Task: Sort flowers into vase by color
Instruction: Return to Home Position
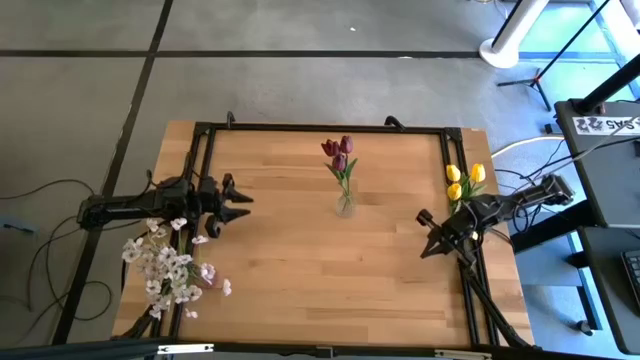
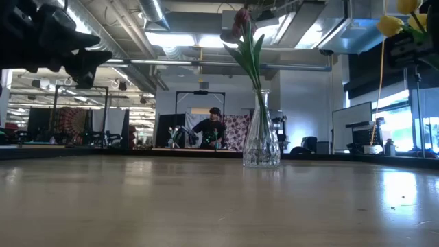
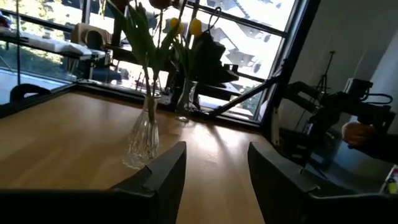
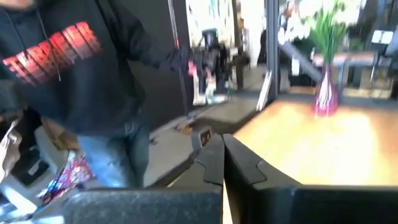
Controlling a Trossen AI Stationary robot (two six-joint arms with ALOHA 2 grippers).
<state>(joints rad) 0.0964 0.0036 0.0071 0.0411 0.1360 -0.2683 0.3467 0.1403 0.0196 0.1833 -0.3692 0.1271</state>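
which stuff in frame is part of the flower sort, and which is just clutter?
Job: dark red tulips in the clear vase, centre; yellow tulips, right side; white flowers in the violet vase, left side; left claw open, right claw shut.
Not job: person in a black hoodie; tripod stand; floor cables.

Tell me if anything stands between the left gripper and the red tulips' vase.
Nothing visible does. Only bare table lies between the open left gripper and the vase holding the red tulips.
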